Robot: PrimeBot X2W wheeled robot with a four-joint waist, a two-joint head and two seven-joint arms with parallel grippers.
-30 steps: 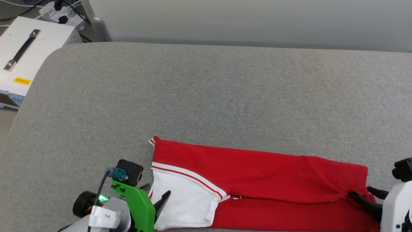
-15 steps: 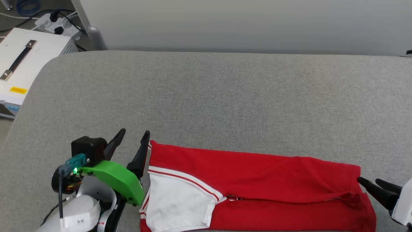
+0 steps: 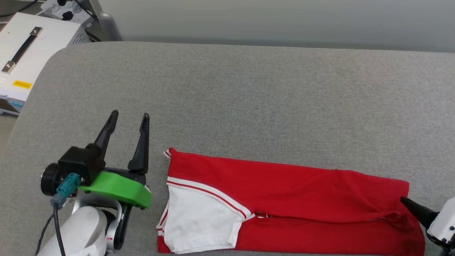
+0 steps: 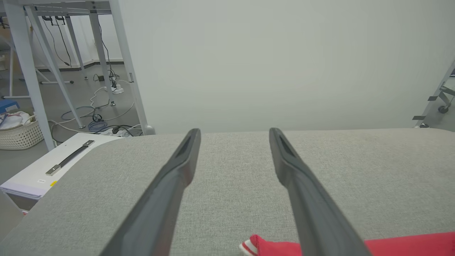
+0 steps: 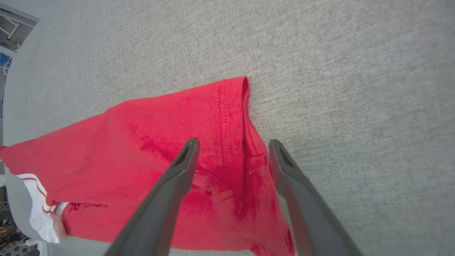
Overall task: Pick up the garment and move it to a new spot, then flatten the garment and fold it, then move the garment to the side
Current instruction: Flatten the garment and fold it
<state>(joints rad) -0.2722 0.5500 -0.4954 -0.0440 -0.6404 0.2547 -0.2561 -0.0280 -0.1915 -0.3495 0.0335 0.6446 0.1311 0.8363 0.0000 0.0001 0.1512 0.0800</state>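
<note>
Left gripper [image 3: 130,114] stands spread and empty above the grey padded table [image 3: 249,99], just left of the folded red jersey [image 3: 284,185] lying along the near edge. Right gripper [image 5: 233,142], fingers likewise apart, hovers over the jersey's hem end, holding nothing.

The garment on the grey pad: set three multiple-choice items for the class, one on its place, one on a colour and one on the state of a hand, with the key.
1. Where does the garment lie relative to the left hand?
A. to the robot's right of it
B. to the robot's left of it
C. clamped inside it

2. What colour is the sleeve?
A. black
B. white
C. green

3. What state is the left hand in?
A. shut on the garment
B. shut on nothing
C. open and empty

Key: A, the head view shows the red cloth to the right of that hand. B, the sleeve is white with striped trim. C, its fingers stand apart over the bare grey pad.
</note>
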